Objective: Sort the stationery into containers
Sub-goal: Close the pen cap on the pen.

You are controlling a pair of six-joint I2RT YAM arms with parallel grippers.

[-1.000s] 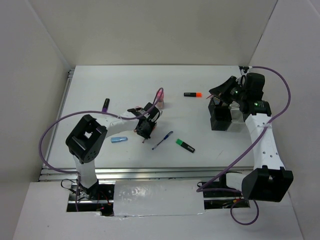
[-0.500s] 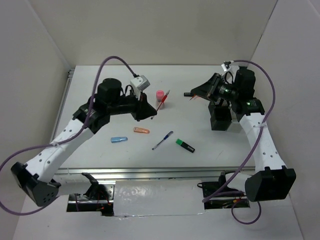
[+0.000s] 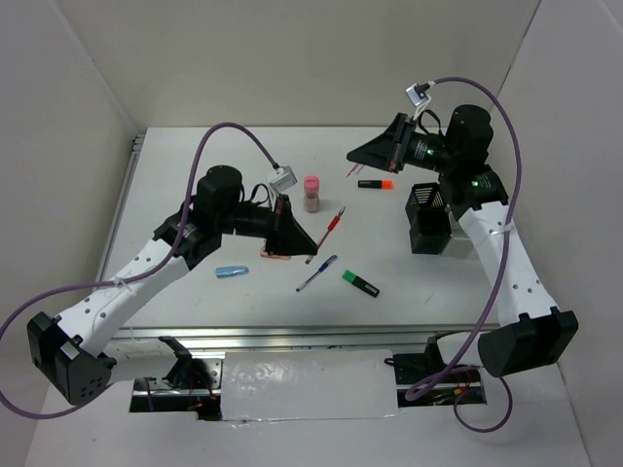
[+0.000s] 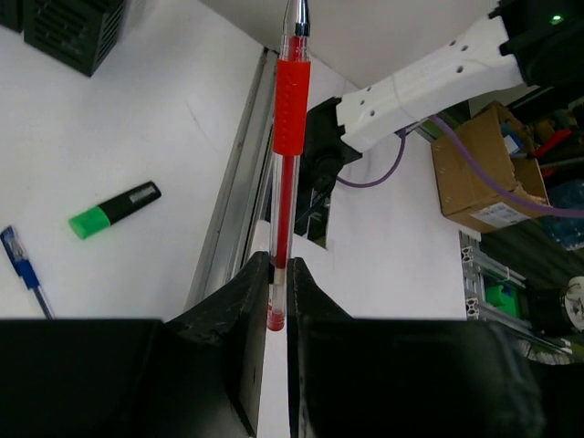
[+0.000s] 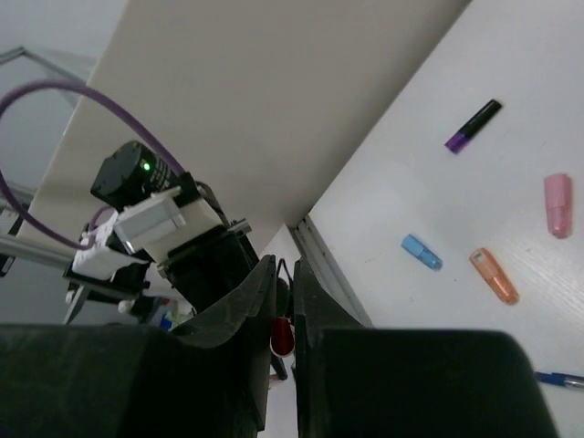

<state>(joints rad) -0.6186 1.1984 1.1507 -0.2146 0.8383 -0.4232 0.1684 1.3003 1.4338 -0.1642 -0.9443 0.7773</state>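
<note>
My left gripper [image 3: 304, 243] is shut on the red pen [image 3: 332, 227] by its end and holds it above the table; the left wrist view shows the pen [image 4: 285, 137] upright between the fingers. My right gripper [image 3: 358, 158] is raised left of the black mesh cup [image 3: 428, 222] and is shut on a small red item [image 5: 283, 335], a thin red sliver [image 3: 352, 172] at its tip. On the table lie the blue pen [image 3: 317, 273], green/black highlighter [image 3: 360, 283], orange/black highlighter [image 3: 375, 183], pink-capped cylinder [image 3: 311, 192], blue cap [image 3: 231, 271] and orange cap [image 3: 274, 255]. The white tray is hidden.
The right wrist view shows a purple/black highlighter [image 5: 474, 125], a pink cap [image 5: 557, 205], the orange cap [image 5: 494, 276] and the blue cap [image 5: 422, 252] on the table. White walls close in the table at the back and both sides. A metal rail [image 3: 292, 336] runs along the near edge.
My left gripper has risen high above the table with the red pen. My right gripper has risen up and to the left, away from the mesh cup.
</note>
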